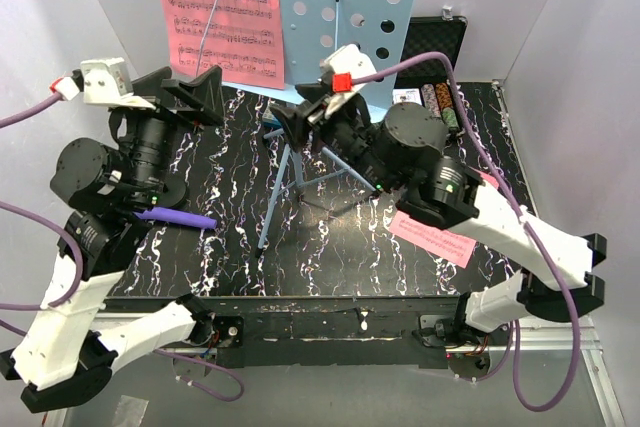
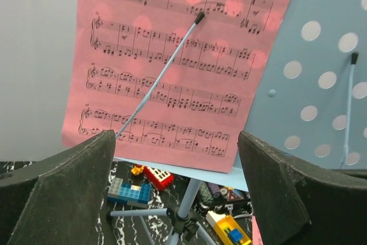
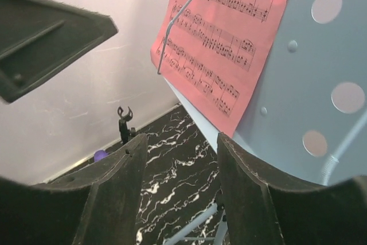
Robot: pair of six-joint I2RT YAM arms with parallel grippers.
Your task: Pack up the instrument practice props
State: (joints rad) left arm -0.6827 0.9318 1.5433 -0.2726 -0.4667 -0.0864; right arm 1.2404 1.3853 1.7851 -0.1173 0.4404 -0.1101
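Observation:
The light-blue perforated music stand (image 1: 350,7) stands at the back of the table on tripod legs (image 1: 280,182). A pink sheet-music page (image 1: 215,7) rests on its left half under a thin wire holder. A second pink page (image 1: 432,237) lies flat at the right. The purple microphone (image 1: 180,217) lies at the left, by my left arm. My left gripper (image 1: 195,95) is open and empty, facing the page (image 2: 172,55) from below. My right gripper (image 1: 300,122) is open and empty beside the stand's lower edge (image 3: 241,136). The black mic stand's clip (image 3: 123,120) shows far left in the right wrist view.
A black case of poker chips (image 1: 435,47) stands open at the back right. Small red (image 2: 155,176), blue (image 2: 129,192) and yellow (image 2: 229,230) toys lie under the stand around its pole (image 2: 186,205). White walls enclose the table on three sides.

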